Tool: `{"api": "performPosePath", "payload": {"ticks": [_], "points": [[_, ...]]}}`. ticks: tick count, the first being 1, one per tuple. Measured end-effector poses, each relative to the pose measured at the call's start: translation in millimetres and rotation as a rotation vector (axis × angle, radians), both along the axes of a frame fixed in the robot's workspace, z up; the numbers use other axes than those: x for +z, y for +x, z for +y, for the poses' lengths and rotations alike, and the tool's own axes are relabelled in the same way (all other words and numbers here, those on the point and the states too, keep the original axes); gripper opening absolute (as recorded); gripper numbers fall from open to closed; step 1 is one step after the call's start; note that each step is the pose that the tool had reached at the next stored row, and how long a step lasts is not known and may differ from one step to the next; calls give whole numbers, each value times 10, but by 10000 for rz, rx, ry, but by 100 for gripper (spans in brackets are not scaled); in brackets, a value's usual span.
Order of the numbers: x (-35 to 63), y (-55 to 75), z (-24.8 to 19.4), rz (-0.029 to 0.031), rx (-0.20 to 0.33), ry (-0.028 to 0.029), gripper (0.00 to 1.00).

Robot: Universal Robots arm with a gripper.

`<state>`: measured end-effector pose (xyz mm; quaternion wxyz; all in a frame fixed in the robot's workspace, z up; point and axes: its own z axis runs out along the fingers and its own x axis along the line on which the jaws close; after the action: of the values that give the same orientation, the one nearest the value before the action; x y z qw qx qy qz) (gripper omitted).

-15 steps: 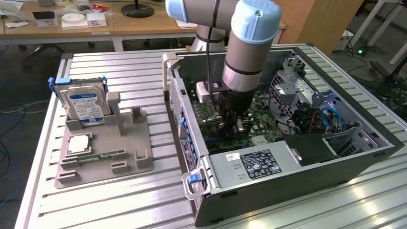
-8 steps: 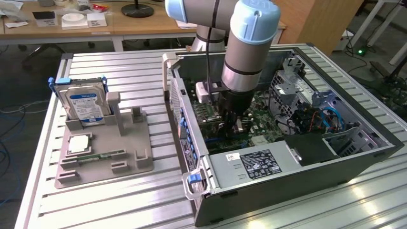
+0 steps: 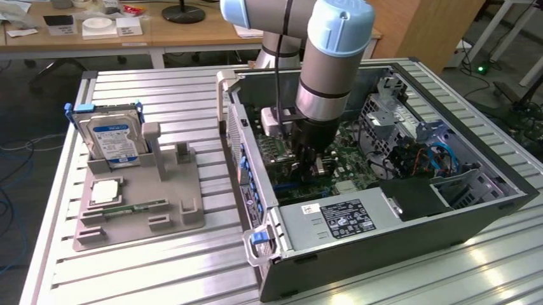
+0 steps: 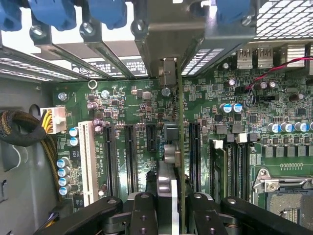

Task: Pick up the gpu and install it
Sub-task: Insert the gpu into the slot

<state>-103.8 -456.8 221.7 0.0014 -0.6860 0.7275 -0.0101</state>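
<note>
1. The gripper (image 4: 168, 198) is pinching the gpu (image 4: 179, 147) edge-on, inside the open computer case (image 3: 475, 213).
2. The card's long axis is running parallel to the motherboard's black expansion slots (image 4: 129, 156), standing directly above them between two slots.

so my arm (image 3: 335, 60) is reaching pretty much straight down right now, wrist vertical, gripper (image 3: 307, 166) pointing at the floor. From the wrist cam I can see both black fingers (image 4: 143, 213) pinched in close on the gpu (image 4: 179, 147), which stands on edge
</note>
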Motion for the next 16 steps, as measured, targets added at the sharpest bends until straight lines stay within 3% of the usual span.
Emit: {"api": "performPosePath", "payload": {"ticks": [16], "points": [[-4, 2, 22, 1, 2, -1, 29]]}}
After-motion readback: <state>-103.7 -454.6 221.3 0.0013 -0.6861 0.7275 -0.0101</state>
